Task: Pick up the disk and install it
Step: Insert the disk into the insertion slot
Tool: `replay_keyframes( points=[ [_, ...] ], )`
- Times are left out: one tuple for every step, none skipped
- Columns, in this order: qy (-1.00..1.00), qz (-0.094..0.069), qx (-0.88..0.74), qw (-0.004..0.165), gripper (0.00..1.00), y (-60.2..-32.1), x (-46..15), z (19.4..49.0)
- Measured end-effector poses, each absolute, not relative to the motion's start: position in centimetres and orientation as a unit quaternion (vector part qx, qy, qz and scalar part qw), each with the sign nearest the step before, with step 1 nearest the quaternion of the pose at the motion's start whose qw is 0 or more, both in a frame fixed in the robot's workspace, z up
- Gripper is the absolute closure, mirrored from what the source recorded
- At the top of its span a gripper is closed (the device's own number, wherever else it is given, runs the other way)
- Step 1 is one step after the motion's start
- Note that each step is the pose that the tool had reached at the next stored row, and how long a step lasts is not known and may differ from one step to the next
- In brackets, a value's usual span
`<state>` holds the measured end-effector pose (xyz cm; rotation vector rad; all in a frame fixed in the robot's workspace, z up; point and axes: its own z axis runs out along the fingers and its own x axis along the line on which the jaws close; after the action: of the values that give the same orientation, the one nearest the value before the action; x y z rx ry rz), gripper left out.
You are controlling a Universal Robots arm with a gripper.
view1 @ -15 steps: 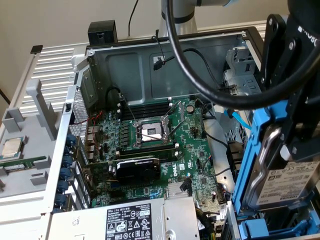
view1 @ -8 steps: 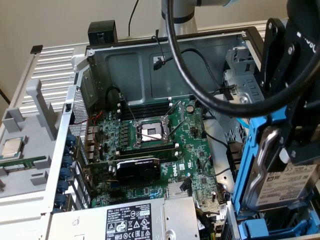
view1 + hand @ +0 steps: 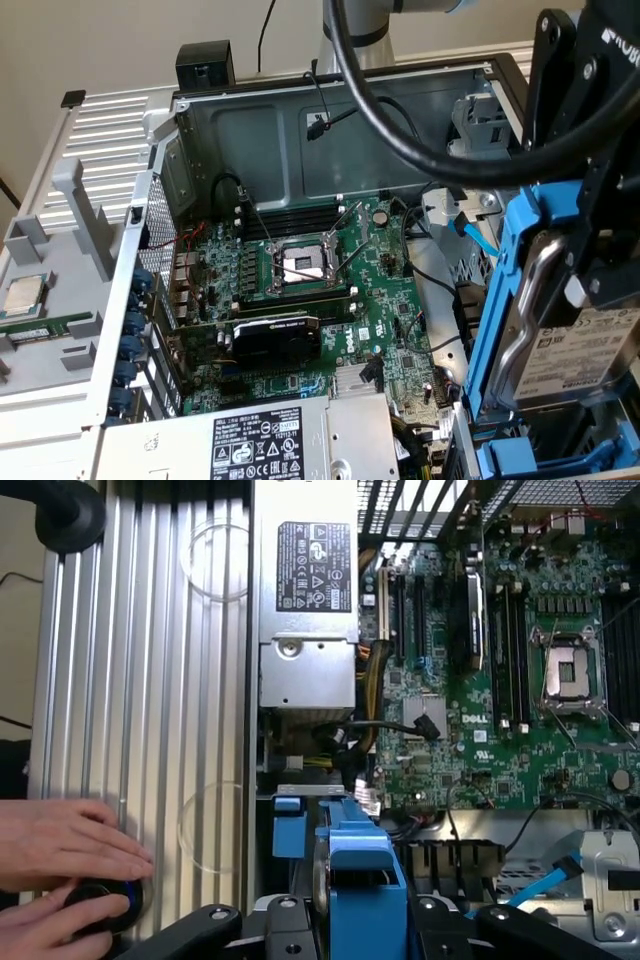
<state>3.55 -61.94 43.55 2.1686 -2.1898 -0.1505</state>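
Holding entry: gripper (image 3: 592,268) (image 3: 365,925) with fingers drawn in against both sides of the disk (image 3: 588,345) (image 3: 362,865), which hangs upright in its blue frame (image 3: 497,300), white label facing outward.

Directly under the gripper: blue drive bay (image 3: 520,462), cut off at the edge; whether the disk touches it cannot be told.

Beside the gripper: computer case (image 3: 285,130), open. It holds a green motherboard (image 3: 385,285) with processor socket (image 3: 303,262), a black graphics card (image 3: 275,338) and a labelled power supply (image 3: 262,442) (image 3: 305,570).

Well away from the gripper, beyond the case: grey tray (image 3: 60,270) holding a processor chip (image 3: 24,294) and a memory stick (image 3: 45,327).

To one side of the gripper, on a ribbed silver panel (image 3: 150,680): a person's hand (image 3: 65,842) and a second hand (image 3: 50,925), both at a dark round knob (image 3: 100,905).

Obscured: the gripper's fingertips — hidden behind the frame.
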Motion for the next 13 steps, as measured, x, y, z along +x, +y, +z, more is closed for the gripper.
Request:
replay_keyframes(
  points=[
    [-0.709, -0.049, 0.703, 0.028, 0.63, -61.95, 3.54, 43.57],
    [-0.709, -0.049, 0.703, 0.028, 0.63, -61.95, 3.54, 43.57],
    [-0.709, -0.049, 0.703, 0.028, 0.63, -61.95, 3.54, 43.57],
    [-0.709, -0.049, 0.703, 0.028, 0.63, -61.98, 3.53, 43.58],
    [-0.709, -0.049, 0.702, 0.028, 0.63, -62.03, 3.53, 43.58],
    [-0.709, -0.049, 0.702, 0.028, 0.63, -62.09, 3.52, 43.58],
    [-0.709, -0.049, 0.703, 0.028, 0.63, -62.12, 3.53, 43.58],
    [-0.709, -0.049, 0.703, 0.028, 0.63, -62.11, 3.54, 43.58],
    [-0.709, -0.049, 0.703, 0.028, 0.63, -62.12, 3.54, 43.58],
    [-0.709, -0.049, 0.703, 0.028, 0.63, -62.11, 3.54, 43.58],
    [-0.709, -0.049, 0.703, 0.028, 0.63, -62.12, 3.53, 43.57],
    [-0.709, -0.049, 0.703, 0.028, 0.63, -62.12, 3.54, 43.57],
    [-0.709, -0.049, 0.703, 0.028, 0.63, -62.12, 3.54, 43.57]
  ],
)
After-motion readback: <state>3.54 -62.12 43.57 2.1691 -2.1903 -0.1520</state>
